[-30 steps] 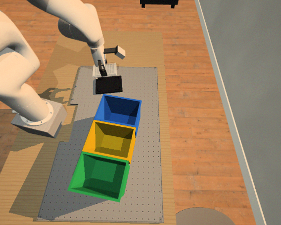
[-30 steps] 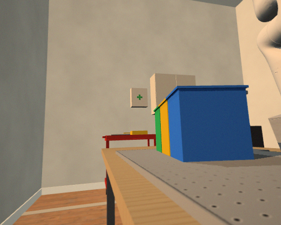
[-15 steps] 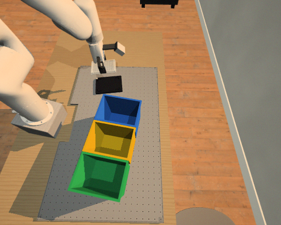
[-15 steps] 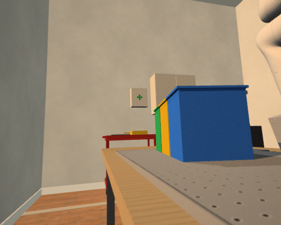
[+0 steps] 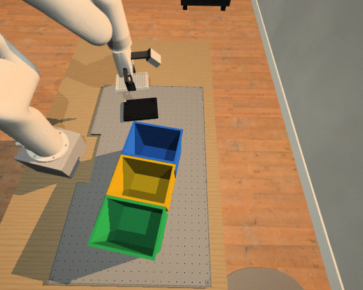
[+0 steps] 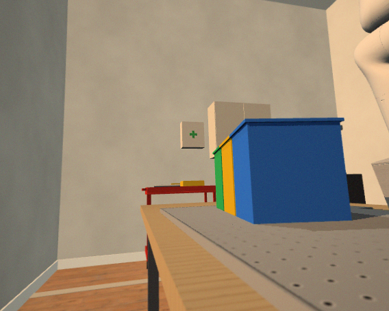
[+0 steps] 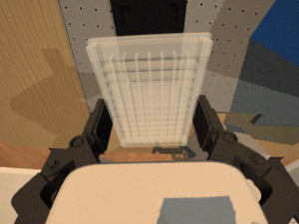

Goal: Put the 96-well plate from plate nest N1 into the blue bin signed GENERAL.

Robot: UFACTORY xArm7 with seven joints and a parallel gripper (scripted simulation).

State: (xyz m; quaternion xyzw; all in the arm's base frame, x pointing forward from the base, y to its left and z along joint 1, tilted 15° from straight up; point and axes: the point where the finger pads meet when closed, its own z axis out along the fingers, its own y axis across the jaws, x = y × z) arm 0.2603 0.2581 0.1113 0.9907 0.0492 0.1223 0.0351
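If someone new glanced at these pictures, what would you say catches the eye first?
Probably the row of three open bins on the grey board: blue bin, yellow bin, green bin. Next, the gripper shut on the clear 96-well plate, held beyond the empty black plate nest.

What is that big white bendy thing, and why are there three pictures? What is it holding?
The white thing is a robot arm bolted to a table. One picture looks down from above, one looks from low at the table's edge, and one comes from a camera on the arm's wrist. At the arm's end is a gripper, like a two-fingered hand. It is shut on a see-through plastic plate with rows of tiny wells, lifted off the black holder. Three open bins stand in a row: blue nearest the holder, yellow, then green. The plate belongs in the blue one.
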